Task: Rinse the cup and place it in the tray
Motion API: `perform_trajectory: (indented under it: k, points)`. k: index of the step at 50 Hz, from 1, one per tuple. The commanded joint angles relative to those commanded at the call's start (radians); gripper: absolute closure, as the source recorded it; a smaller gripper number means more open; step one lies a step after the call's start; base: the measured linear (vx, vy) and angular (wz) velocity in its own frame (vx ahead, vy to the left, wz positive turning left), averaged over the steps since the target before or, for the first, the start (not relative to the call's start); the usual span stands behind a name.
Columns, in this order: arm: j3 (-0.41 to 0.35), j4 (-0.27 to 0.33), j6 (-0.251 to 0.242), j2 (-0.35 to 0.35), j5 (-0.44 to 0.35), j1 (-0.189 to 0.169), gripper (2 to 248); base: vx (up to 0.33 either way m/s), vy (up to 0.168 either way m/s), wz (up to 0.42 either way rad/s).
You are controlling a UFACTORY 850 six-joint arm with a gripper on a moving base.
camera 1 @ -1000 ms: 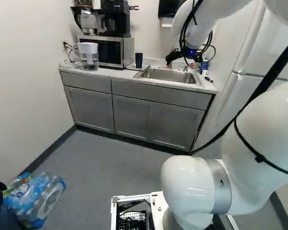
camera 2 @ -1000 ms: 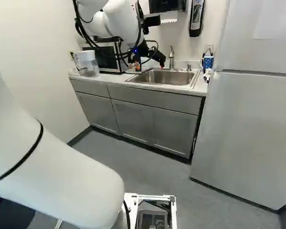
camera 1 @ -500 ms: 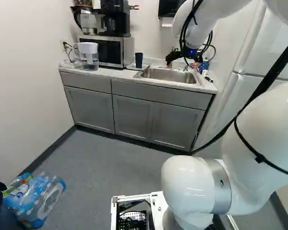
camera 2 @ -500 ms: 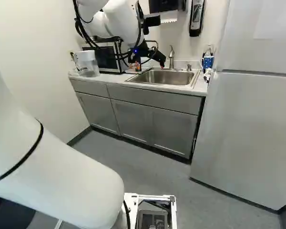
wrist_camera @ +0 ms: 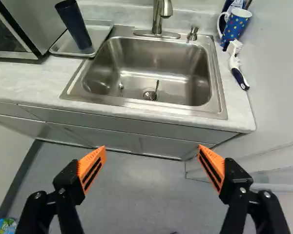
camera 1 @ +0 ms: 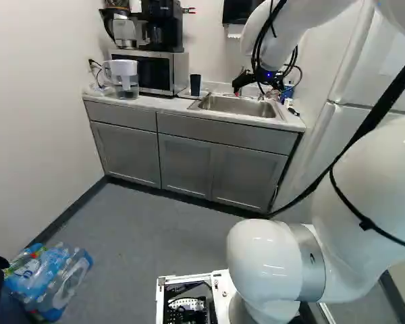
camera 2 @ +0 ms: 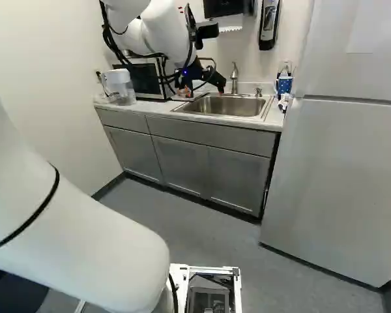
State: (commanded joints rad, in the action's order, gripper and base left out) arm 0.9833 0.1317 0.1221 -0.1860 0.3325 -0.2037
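Black gripper (camera 2: 205, 88) raised on the near side of the sink (wrist_camera: 215, 87), well apart from it. Fingers spread wide, with orange pads (wrist_camera: 92, 168), slotted in black, facing across a broad gap.

Beside the sink, on the microwave's side: smooth navy tumbler (wrist_camera: 76, 24), upright and slightly tapered, already standing on the tray (wrist_camera: 105, 30). Shallow and grey, the latter, with a raised rim and rounded corners, close beside the sink's rim. Right behind the tray, seen from the sink: boxy steel-and-black-glass microwave (camera 1: 178, 71).

Within the sink, brushed metal walls curving into rounded corners, and a round drain (wrist_camera: 150, 95) in its floor. At the sink's back edge, curved metal faucet (wrist_camera: 158, 17), with a small metal soap dispenser (wrist_camera: 193, 34) just beside.

Across the sink from the tray: blue polka-dot mug (wrist_camera: 236, 24), then white-and-navy brush (wrist_camera: 238, 73) near the counter's side edge. In front of the sink, a narrow strip of pale, faintly mottled counter (wrist_camera: 29, 80) ending in a straight edge above flat grey cabinets (camera 1: 182, 162). Between the spread fingers and that edge, open room over smooth grey floor (wrist_camera: 146, 190).
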Motion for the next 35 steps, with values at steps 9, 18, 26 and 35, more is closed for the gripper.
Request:
perform_trajectory:
  k: [9, 18, 26, 35]
  points:
    - [-0.023, -0.003, -0.003, -0.002, -0.03, 0.005, 3, 0.0, 0.0, 0.0]
    - [-0.052, -0.008, -0.007, -0.005, -0.07, 0.012, 3, 0.0, 0.0, 0.0]
    - [-0.084, -0.012, -0.011, -0.009, -0.113, 0.019, 3, 0.0, 0.0, 0.0]
    - [-0.126, -0.018, -0.017, -0.013, -0.169, 0.029, 3, 0.0, 0.0, 0.0]
